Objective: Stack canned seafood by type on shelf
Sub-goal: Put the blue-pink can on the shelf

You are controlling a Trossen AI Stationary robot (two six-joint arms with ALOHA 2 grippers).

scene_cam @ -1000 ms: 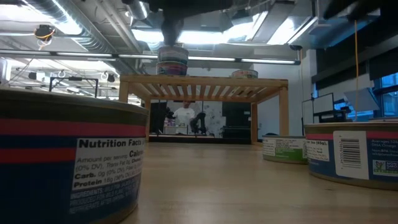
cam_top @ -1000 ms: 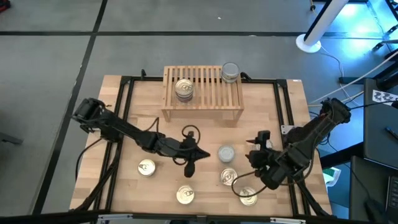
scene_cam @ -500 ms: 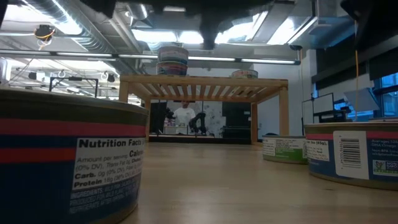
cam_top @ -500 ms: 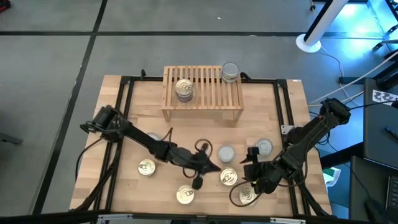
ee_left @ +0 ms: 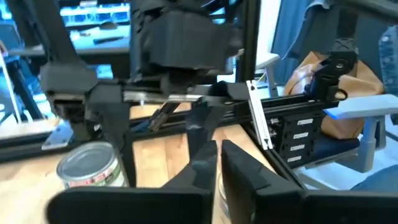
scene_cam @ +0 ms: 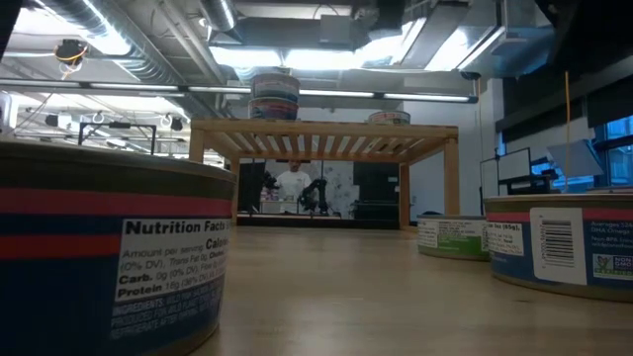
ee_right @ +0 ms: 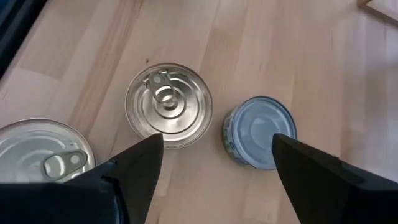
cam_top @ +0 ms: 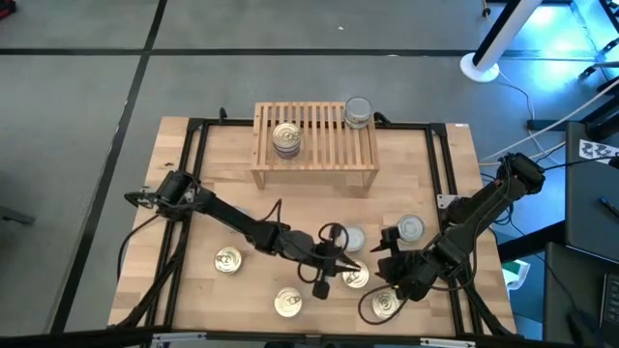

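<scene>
Left claw (cam_top: 324, 275) high over the near middle of the desk (cam_top: 222, 193), fingers all but together, gripping nothing; just beside it a gold pull-tab tin (cam_top: 355, 277) and a silver-lidded tin (cam_top: 352, 238)

Right claw (cam_top: 392, 261) near the front right, spread wide and empty, above another gold tin (cam_top: 386, 305); behind it, a second silver tin (cam_top: 411, 228)

Further left, two more gold tins (cam_top: 228, 259) apart on the wood

At the back, slatted shelf (cam_top: 314, 164) with a gold-lidded stack (cam_top: 285, 137) on its left and a silver stack (cam_top: 358, 111) at its far right corner; dark label bands
</scene>
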